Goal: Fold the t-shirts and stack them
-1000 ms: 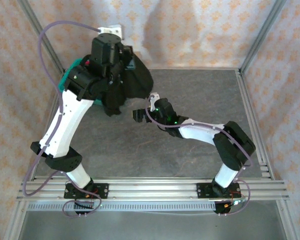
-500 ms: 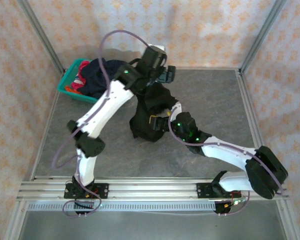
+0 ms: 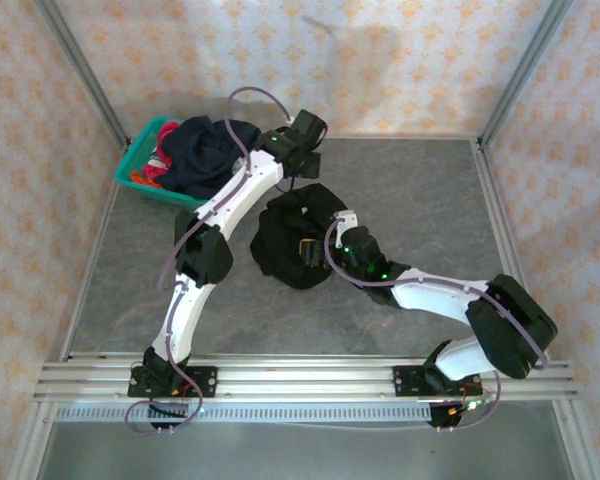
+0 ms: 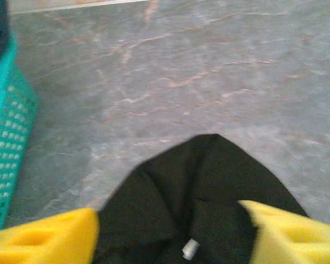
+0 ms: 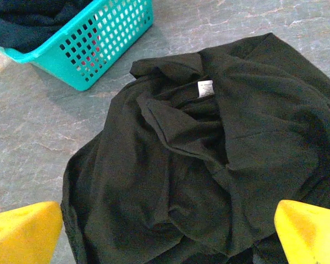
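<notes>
Black shirt (image 3: 285, 240): crumpled heap in the middle of the bench (image 3: 420, 190), white tag (image 5: 205, 88) facing up.
Other shirts (image 3: 205, 150): piled in the teal basket (image 3: 132, 170) nearby.
Left jaws: spread, over the heap's far edge.
Right jaws: spread, above the heap.

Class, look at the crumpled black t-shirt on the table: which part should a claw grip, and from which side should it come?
The collar fold beside the white tag. It rises as a ridge on the black t-shirt, so a grip can close across it. Probably bring the open right claw down from above: the heap rests on the table.
</notes>
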{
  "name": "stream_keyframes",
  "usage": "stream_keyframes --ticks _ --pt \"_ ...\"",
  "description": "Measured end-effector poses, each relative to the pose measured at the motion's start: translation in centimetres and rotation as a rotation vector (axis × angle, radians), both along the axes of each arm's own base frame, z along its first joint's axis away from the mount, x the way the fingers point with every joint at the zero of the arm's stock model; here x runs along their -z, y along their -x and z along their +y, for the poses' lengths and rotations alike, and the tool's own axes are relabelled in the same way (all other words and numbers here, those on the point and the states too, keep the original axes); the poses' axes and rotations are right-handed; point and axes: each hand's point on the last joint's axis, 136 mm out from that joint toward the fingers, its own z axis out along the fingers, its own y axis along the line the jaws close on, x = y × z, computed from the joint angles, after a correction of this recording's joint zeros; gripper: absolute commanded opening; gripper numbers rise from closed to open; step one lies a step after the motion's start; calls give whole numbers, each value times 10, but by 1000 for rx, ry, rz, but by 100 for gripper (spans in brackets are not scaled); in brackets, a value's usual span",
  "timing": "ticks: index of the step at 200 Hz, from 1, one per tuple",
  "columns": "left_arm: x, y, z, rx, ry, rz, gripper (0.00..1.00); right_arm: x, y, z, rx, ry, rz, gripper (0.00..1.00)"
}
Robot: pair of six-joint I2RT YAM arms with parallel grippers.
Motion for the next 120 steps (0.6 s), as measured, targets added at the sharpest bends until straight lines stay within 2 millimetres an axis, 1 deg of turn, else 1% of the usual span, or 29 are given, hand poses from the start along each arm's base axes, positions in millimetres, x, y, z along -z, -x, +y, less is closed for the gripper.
stream_keyframes --ticks 24,38,55,75,92,108,120 --pt "29 -5 32 -66 -54 52 57 0 -3 3 -1 -3 2 99" --pt "46 -5 45 -89 -81 85 55 -1 -4 4 -1 -5 1 99" --pt "60 -5 61 -117 -111 113 52 -1 -5 5 -1 -4 1 99" --pt "69 -10 79 -156 -135 122 49 -2 -6 6 -1 -6 -1 99" --pt "73 -15 96 -197 -144 123 49 -3 -6 5 3 -6 -3 99" --pt "73 -19 106 -219 -149 117 49 -3 -7 4 11 -4 -5 99" --pt "73 -26 113 -235 -148 109 49 -3 -8 2 26 -4 -5 99"
